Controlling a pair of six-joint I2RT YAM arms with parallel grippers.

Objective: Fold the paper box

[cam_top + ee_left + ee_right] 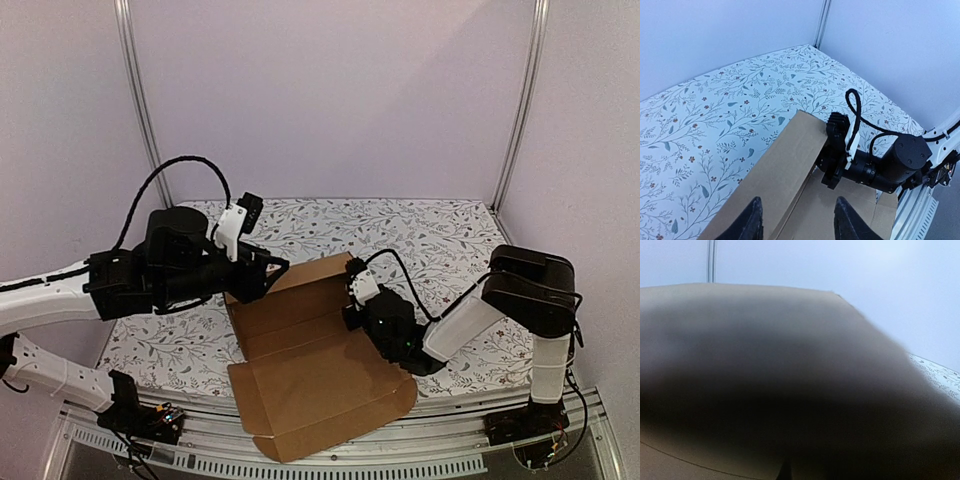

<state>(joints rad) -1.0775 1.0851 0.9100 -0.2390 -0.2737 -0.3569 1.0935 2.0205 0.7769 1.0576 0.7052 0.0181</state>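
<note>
The paper box [320, 370] is a brown die-cut cardboard sheet lying flat mid-table, its near flap hanging over the front edge. Its far flap [785, 165] is tilted up along a crease. My left gripper [799, 222] is open, its two dark fingers in the air well above the box with nothing between them; in the top view it [262, 283] is at the sheet's far left corner. My right gripper [352, 298] presses against the right end of the raised flap and also shows in the left wrist view [836, 150]. In the right wrist view blurred cardboard [765, 365] fills the frame and hides the fingers.
The floral tablecloth [420, 235] covers the table. A metal rail [400, 455] runs along the front edge under the overhanging flap. Upright frame posts [520, 100] and pale walls close the back and the sides.
</note>
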